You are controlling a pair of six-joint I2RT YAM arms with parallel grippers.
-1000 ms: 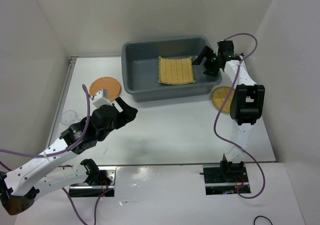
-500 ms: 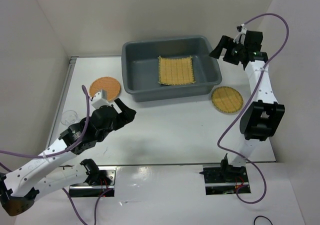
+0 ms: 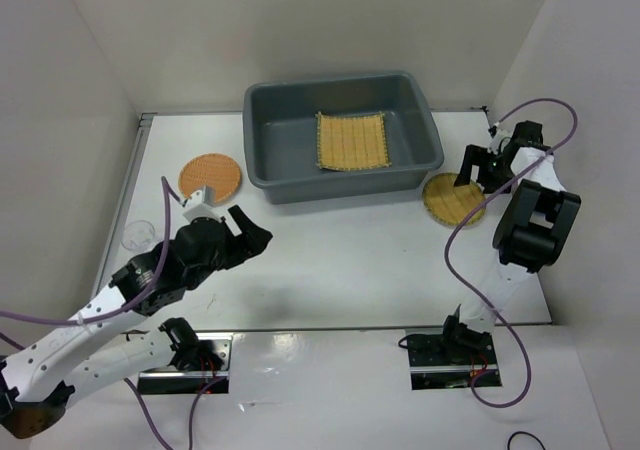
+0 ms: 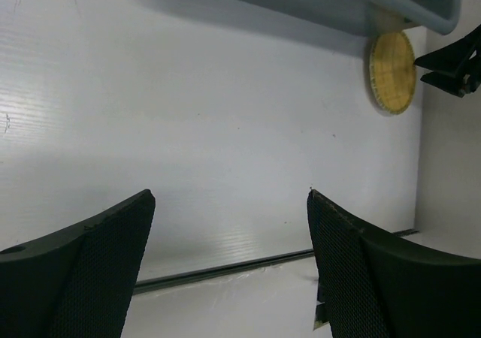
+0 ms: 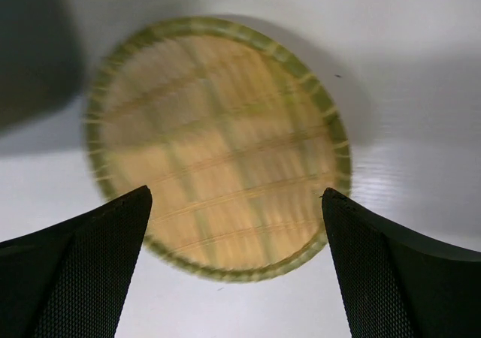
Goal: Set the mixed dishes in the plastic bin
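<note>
Yellow round woven bamboo tray (image 5: pixel 218 146) lies flat on the white table (image 3: pixel 340 250), just right of the dark grey plastic bin (image 3: pixel 330 185), which holds the square tan woven mat (image 3: pixel 352 141). Above the tray hangs the right gripper (image 5: pixel 235 195), fingers spread wide and holding nothing. The left gripper (image 4: pixel 230 195) gapes too, well apart.

The bin (image 3: pixel 280 135) is dark grey; the mat (image 3: pixel 351 140) is tan with ribbed stripes. The orange-brown tray (image 3: pixel 210 175) looks finely woven, and the yellow tray (image 5: pixel 218 146) shows a crossed grid and a greenish rim.

White links (image 3: pixel 60 345), black joints (image 3: pixel 535 225), purple cables (image 3: pixel 452 245), black left hand (image 3: pixel 252 228), right hand (image 3: pixel 468 170)
</note>
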